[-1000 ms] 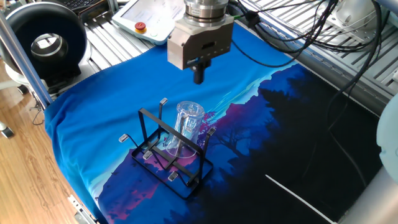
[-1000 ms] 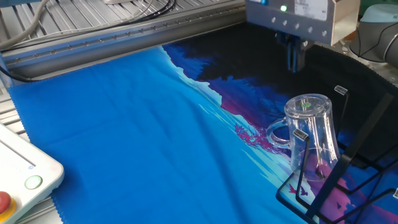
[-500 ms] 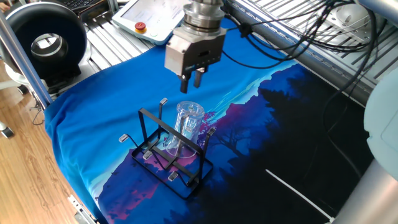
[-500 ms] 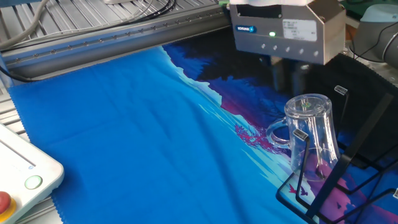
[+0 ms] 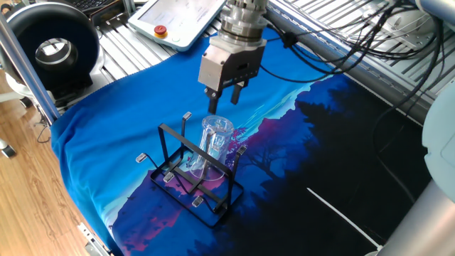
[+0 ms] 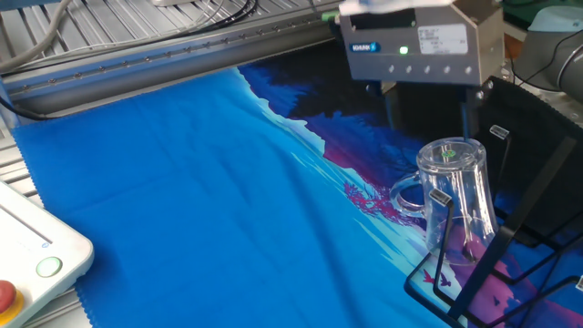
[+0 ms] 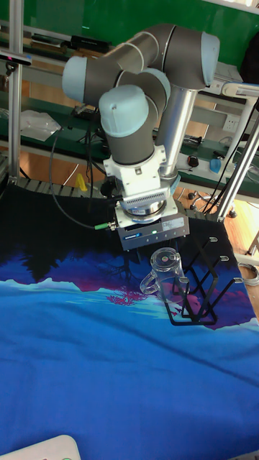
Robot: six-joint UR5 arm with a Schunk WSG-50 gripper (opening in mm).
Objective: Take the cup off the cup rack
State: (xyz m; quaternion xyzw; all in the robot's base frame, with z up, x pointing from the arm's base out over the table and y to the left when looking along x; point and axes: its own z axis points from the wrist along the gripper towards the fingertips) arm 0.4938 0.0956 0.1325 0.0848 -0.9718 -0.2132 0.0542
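Since a second ago, the claw has spread its fingers wide above the clear glass cup, which sits inverted on the black wire cup rack.

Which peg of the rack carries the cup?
The peg under the upturned cup, in the rack; the other pegs stand bare.
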